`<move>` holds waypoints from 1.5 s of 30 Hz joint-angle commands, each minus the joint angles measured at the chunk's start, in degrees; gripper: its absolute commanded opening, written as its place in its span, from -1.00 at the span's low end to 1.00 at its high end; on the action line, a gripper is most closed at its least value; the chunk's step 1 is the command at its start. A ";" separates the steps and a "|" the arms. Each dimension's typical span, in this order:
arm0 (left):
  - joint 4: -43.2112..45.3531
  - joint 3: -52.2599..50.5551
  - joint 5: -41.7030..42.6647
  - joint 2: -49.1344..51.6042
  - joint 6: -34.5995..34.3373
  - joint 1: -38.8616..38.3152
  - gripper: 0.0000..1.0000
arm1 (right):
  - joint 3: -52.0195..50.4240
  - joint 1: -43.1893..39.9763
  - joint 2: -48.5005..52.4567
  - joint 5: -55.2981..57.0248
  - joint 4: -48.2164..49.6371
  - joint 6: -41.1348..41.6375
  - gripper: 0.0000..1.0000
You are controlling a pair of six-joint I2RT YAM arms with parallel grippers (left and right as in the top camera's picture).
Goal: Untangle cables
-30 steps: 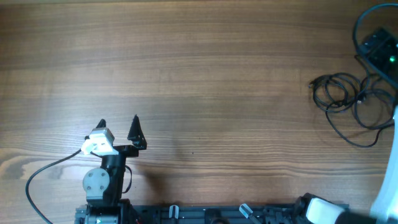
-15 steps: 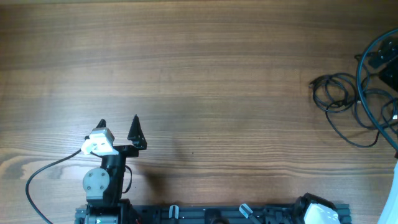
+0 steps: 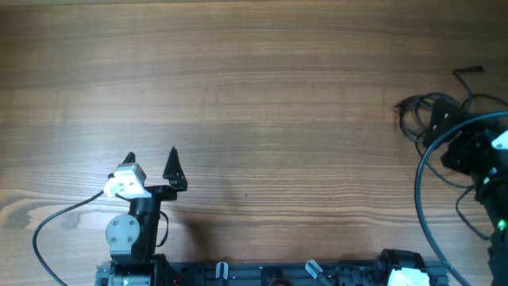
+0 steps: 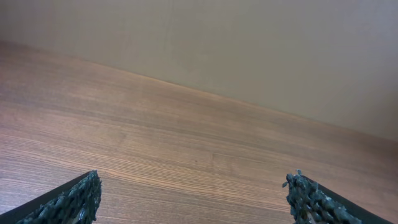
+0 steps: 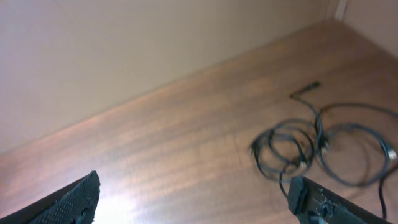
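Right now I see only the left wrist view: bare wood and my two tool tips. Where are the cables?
Observer: The cables lie as loose loops near the right edge of the table, far from the left tool.
Operator: Does the right tool hold any of them?
Observer: No. The right tool is open and empty; the loops lie ahead of it.
Operator: Is any plug end free?
Observer: Yes, one plug end sticks out apart from the loops, on their far side.

right arm [image 3: 475, 155] swung back from far corner, now over the cables [image 3: 421, 119], plug end [image 3: 474, 70] uncovered
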 commanded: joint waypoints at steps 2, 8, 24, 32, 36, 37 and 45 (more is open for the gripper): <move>-0.57 -0.04 -0.79 -0.09 0.92 -0.31 1.00 | -0.22 0.35 -3.50 0.79 -4.26 0.26 0.99; -0.57 -0.04 -0.79 -0.09 0.92 -0.31 1.00 | -11.47 2.71 -11.87 4.35 -3.67 0.20 0.99; -0.57 -0.04 -0.79 -0.09 0.92 -0.31 1.00 | -57.99 3.67 -46.71 -0.17 35.39 0.22 0.99; -0.57 -0.04 -0.79 -0.09 0.92 -0.31 1.00 | -70.90 5.51 -48.39 -10.80 85.74 -13.38 1.00; -0.57 -0.04 -0.79 -0.09 0.92 -0.31 1.00 | -77.02 7.04 -48.39 -10.80 89.99 -20.96 0.99; -0.57 -0.04 -0.79 -0.09 0.92 -0.31 1.00 | -78.51 7.04 -48.39 -10.58 89.99 -21.03 0.99; -0.57 -0.04 -0.79 -0.09 0.92 -0.31 1.00 | -84.35 7.10 -48.41 -8.39 75.67 -20.79 1.00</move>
